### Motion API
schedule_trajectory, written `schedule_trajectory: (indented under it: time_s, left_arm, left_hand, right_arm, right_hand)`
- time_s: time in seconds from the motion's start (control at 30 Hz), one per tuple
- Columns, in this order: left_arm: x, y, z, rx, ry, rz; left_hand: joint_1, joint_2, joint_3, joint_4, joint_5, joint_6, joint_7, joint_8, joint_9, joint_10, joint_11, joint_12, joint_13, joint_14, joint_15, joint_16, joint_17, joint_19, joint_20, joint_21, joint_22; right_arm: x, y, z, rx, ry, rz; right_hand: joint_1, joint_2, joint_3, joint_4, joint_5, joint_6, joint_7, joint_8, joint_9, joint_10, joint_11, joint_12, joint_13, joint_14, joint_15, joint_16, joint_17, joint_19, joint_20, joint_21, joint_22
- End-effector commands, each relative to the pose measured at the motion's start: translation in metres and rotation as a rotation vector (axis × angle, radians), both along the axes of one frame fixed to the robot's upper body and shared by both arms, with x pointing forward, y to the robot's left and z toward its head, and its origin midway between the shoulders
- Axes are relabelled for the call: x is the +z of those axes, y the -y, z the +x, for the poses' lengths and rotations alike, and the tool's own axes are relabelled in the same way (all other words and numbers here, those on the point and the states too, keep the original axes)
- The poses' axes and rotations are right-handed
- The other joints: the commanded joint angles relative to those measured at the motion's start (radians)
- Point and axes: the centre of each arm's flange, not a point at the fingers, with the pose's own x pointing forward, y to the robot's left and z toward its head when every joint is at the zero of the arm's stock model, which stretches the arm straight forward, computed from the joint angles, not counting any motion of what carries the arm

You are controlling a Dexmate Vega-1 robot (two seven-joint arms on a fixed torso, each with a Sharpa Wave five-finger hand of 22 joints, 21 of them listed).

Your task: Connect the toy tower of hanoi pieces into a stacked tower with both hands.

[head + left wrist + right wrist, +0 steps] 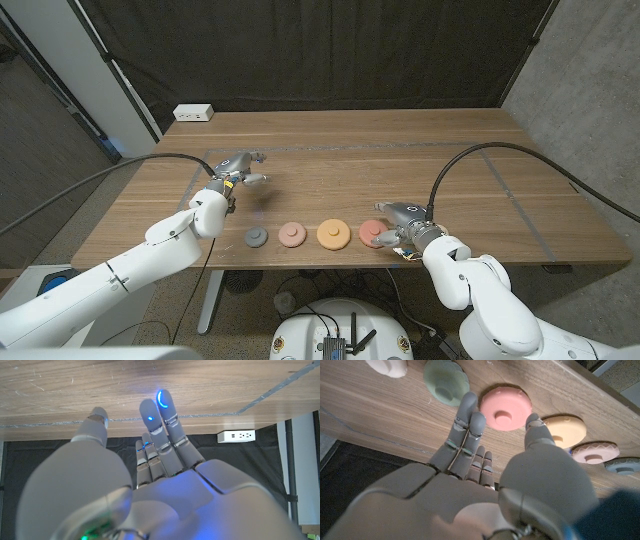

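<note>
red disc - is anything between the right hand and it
Nothing visible. The right hand is already at the red disc, fingers spread around it in the right wrist view. The orange disc sits beside it, out of the way.

The long wooden table with its plank grain carries a row of round toy discs along its 6 o'clock edge. From 7 toward 5 o'clock lie a small grey disc, a dusty-pink disc, a larger orange-yellow disc and a salmon-pink disc, each apart from the next. The right wrist view adds a green scalloped disc just beside the salmon one and a white piece beyond that.
</note>
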Motion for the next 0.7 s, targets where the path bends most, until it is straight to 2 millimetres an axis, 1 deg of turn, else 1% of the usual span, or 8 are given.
schedule_trajectory:
  time_s: [0.03,0.13,0.3,0.47,0.7]
  left_arm:
    - [0.0,-0.006,0.004,-0.004,0.001,-0.008]
    - [0.0,-0.007,0.005,-0.005,0.002,-0.009]
    - [0.0,-0.009,0.005,-0.003,0.005,-0.011]
    - [0.001,-0.01,0.007,-0.003,0.005,-0.012]
    - [0.003,-0.01,0.008,-0.004,0.008,-0.012]
  left_hand:
    - [0.002,0.011,-0.006,0.0,0.005,0.006,0.003,0.001,0.001,0.009,0.004,-0.004,0.005,-0.004,-0.062,0.009,0.001,-0.004,-0.112,0.01,-0.001]
    - [0.002,0.012,-0.006,0.0,0.006,0.005,0.002,0.0,0.001,0.008,0.006,-0.004,0.006,-0.004,-0.062,0.011,0.001,-0.006,-0.112,0.013,-0.003]
    - [0.001,0.012,-0.007,0.0,0.006,0.004,0.002,-0.001,0.001,0.007,0.007,-0.006,0.005,-0.007,-0.062,0.011,-0.001,-0.007,-0.112,0.017,-0.007]
    - [0.001,0.013,-0.007,0.0,0.006,0.004,0.003,-0.001,0.001,0.007,0.005,-0.006,0.005,-0.009,-0.062,0.011,-0.004,-0.009,-0.112,0.022,-0.01]
    - [0.001,0.013,-0.007,-0.001,0.007,0.005,0.002,-0.001,0.001,0.007,0.004,-0.007,0.005,-0.01,-0.062,0.014,-0.004,-0.013,-0.113,0.029,-0.013]
  right_arm:
    - [0.003,-0.014,0.007,-0.04,-0.049,-0.042]
    - [0.003,-0.016,0.01,-0.056,-0.061,-0.057]
    - [0.004,-0.018,0.013,-0.066,-0.071,-0.067]
    - [0.004,-0.019,0.015,-0.07,-0.08,-0.071]
    - [0.004,-0.019,0.018,-0.077,-0.097,-0.078]
  right_hand:
    - [-0.011,0.001,-0.009,0.002,0.005,-0.024,0.01,-0.01,-0.002,-0.018,0.015,-0.007,0.0,-0.007,-0.124,-0.004,-0.006,-0.011,-0.11,0.009,-0.001]
    - [-0.016,-0.001,-0.013,0.003,0.004,-0.049,0.021,-0.017,-0.005,-0.046,0.032,-0.014,-0.005,-0.012,-0.123,-0.005,-0.012,-0.017,-0.109,0.011,-0.004]
    - [-0.025,-0.002,-0.017,0.006,0.002,-0.074,0.039,-0.022,-0.007,-0.064,0.043,-0.015,-0.01,-0.019,-0.123,-0.009,-0.02,-0.022,-0.107,0.015,-0.007]
    - [-0.038,-0.005,-0.024,0.011,-0.001,-0.088,0.043,-0.024,-0.009,-0.073,0.041,-0.015,-0.014,-0.021,-0.122,-0.007,-0.023,-0.024,-0.107,0.016,-0.009]
    - [-0.049,-0.01,-0.03,0.013,-0.005,-0.092,0.047,-0.02,-0.011,-0.075,0.042,-0.011,-0.019,-0.026,-0.122,-0.007,-0.028,-0.028,-0.103,0.018,-0.012]
